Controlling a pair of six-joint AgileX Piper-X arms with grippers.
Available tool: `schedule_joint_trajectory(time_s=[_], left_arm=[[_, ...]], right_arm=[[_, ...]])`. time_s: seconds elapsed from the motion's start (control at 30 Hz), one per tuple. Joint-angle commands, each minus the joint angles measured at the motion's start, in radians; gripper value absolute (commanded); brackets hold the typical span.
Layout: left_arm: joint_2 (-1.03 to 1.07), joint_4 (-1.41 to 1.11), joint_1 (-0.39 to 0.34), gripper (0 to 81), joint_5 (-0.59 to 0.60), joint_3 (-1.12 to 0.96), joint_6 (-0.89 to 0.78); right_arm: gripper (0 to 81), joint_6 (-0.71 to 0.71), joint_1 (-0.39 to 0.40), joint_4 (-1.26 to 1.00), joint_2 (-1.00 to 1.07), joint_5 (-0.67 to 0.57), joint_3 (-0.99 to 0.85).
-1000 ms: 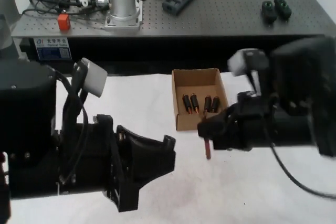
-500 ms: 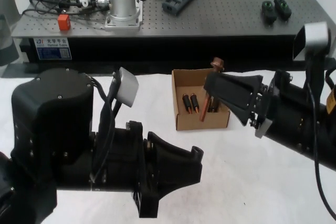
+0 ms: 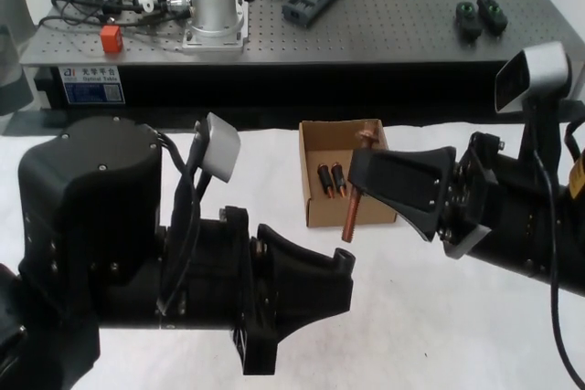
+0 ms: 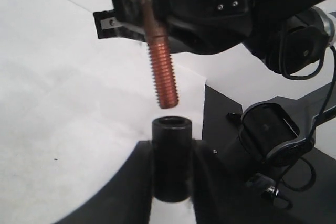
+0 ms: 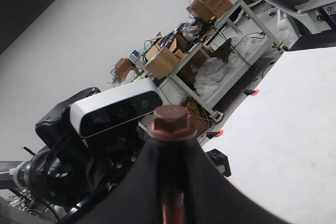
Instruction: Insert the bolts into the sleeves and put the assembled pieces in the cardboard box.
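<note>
Bolt [image 4: 161,72] — upper shank blurred, head in plain view above the right gripper's fingers. Sleeve [image 4: 170,156] flanks covered by fingers [image 4: 131,192] of the left gripper [image 4: 171,174]. Cardboard box [image 3: 324,212] — one side blocked; pieces [image 3: 330,180] inside too small, perhaps two showing.

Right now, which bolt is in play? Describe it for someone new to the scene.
Find the cardboard box mid-bench; by its near edge the right pincer grips a bolt, threads down, above the sleeve in the left pincer. Unlike the black-sleeved pieces lying in the box, it is bare copper, held in the air.

one bolt [image 4: 161,72], one sleeve [image 4: 171,156], one box [image 3: 340,139]
</note>
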Motion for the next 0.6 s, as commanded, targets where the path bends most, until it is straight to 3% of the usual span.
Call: schedule_joint_trajectory(time_s=[0.0,0.57], left_arm=[[0.0,-0.042,-0.004,0.6,-0.013,-0.006,-0.004],[0.0,-0.104,-0.004,0.6,-0.12,-0.006,0.053]], right_arm=[[2.1,0.005,-0.003,0.014,-0.009,-0.017,-0.005],[1.0,0.005,-0.003,0.062,-0.009,-0.13,-0.005]])
